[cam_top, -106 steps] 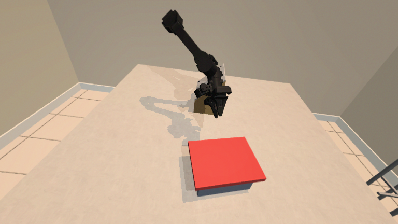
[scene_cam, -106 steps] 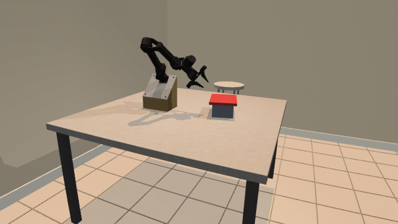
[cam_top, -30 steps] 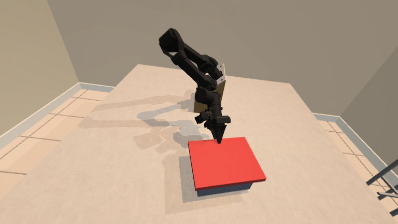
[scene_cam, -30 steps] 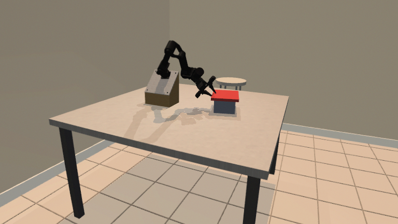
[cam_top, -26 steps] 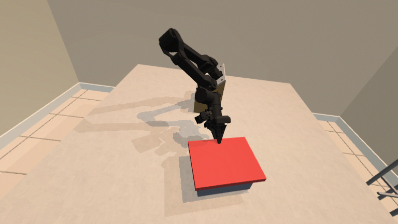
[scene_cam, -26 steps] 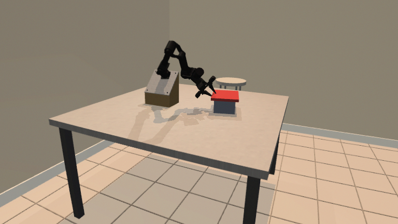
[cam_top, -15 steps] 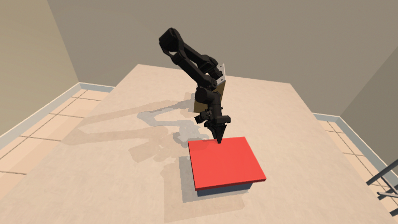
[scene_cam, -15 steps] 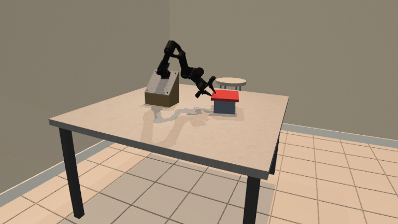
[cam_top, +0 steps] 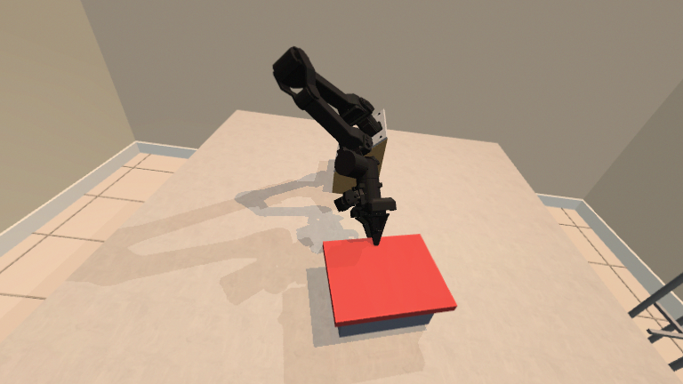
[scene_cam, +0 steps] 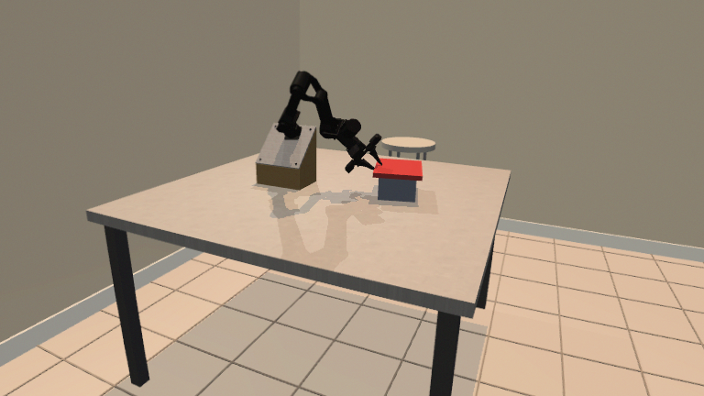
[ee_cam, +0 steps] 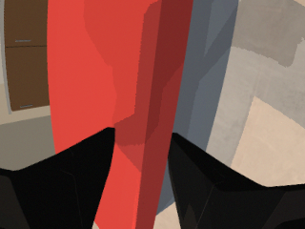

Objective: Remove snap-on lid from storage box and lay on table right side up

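The red lid [cam_top: 389, 279] [scene_cam: 404, 170] [ee_cam: 91, 95] lies level, right side up, on the blue-grey storage box [cam_top: 385, 324] [scene_cam: 397, 189] [ee_cam: 210, 62], overhanging its walls. I see no clear gap between lid and box. My gripper [cam_top: 376, 243] [scene_cam: 378, 166] [ee_cam: 141, 137] is shut on the lid's edge on the side facing the arm's base. In the wrist view one finger is over the lid's top face and the other is at its underside, beside the box wall. The box stands on the table [cam_top: 524, 284] [scene_cam: 207, 204]. The inside of the box is hidden.
The arm's wedge-shaped base block [cam_top: 344, 182] [scene_cam: 278, 176] stands behind the gripper. A round stool [scene_cam: 408, 143] is beyond the table's far edge. A brown cabinet [ee_cam: 26, 72] shows at the left of the wrist view.
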`<state>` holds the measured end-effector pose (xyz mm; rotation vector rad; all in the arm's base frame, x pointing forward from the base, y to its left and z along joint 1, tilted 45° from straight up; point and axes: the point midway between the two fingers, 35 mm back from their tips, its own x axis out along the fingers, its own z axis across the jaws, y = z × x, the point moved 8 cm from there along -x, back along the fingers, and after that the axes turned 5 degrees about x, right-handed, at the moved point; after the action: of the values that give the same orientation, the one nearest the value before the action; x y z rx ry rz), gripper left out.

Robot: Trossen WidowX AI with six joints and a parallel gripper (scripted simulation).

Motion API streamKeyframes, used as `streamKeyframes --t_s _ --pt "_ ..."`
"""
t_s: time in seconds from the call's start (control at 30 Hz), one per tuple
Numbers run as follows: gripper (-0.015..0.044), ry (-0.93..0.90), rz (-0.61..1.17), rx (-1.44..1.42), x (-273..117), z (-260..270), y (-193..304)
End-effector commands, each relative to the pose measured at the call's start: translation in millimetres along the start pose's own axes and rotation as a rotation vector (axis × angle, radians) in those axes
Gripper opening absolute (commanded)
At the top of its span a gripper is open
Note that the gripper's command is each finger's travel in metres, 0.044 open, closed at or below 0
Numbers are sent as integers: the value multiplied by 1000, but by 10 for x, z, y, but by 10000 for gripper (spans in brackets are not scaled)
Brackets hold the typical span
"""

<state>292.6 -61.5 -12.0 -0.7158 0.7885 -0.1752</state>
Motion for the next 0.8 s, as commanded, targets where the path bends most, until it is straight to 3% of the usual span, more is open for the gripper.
streamKeyframes --t_s 0.0,0.77 --pt "0 -7 1 3 -25 23 6" --pt "0 -7 1 3 -63 51 11"
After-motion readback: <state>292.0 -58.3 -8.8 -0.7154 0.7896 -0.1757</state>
